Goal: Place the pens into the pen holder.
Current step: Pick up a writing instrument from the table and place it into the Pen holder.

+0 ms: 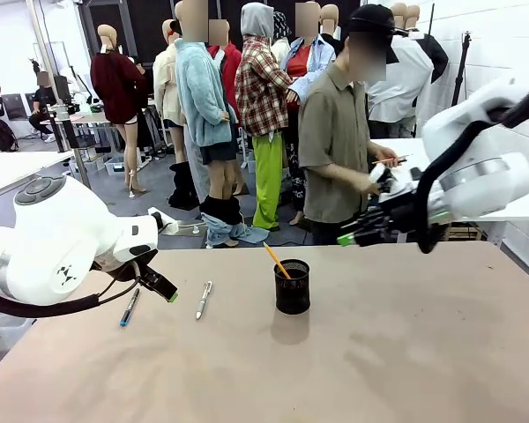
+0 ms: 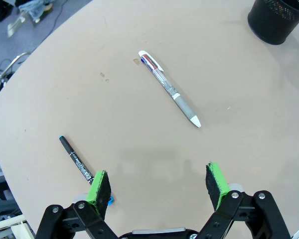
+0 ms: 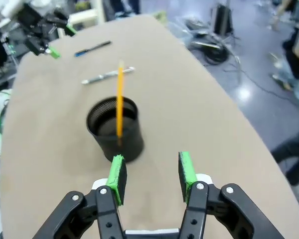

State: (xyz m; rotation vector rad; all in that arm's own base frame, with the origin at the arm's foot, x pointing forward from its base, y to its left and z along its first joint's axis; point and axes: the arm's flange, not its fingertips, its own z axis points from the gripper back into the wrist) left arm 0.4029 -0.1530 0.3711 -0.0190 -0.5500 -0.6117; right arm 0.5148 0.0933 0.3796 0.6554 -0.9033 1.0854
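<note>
Watching from the side, my worry is the dark-and-blue pen (image 2: 75, 160). It lies flat on the table (image 1: 397, 352), near the rounded edge, with its blue end just beside one green pad (image 2: 99, 190) of the left gripper (image 2: 158, 188) rather than centred between the two. If the arm descends as it stands, I think that pad would land on the pen or nudge it sideways, and a thin round barrel could roll toward the edge. The pads might also scrape the tabletop before they close on something so flat.

The pen holder (image 1: 292, 286) is another risk. It is small and looks light, and the orange pencil (image 1: 277, 261) leans out of it, well above the rim. A pen dropped against that pencil, or a finger clipping the rim, could tip the cup.

The left arm reaches in low from the side, its wrist angled down at the table, jaws spread as wide as they go and holding nothing. The silver-white pen (image 2: 169, 89) lies farther ahead of it, between the dark pen and the holder, apart from both.

The right arm hangs high over the far side, pointing down toward the cup. The right gripper (image 3: 151, 174) is about half open and empty. Behind it a person's hand (image 1: 383, 164) holds what looks like another pen.
</note>
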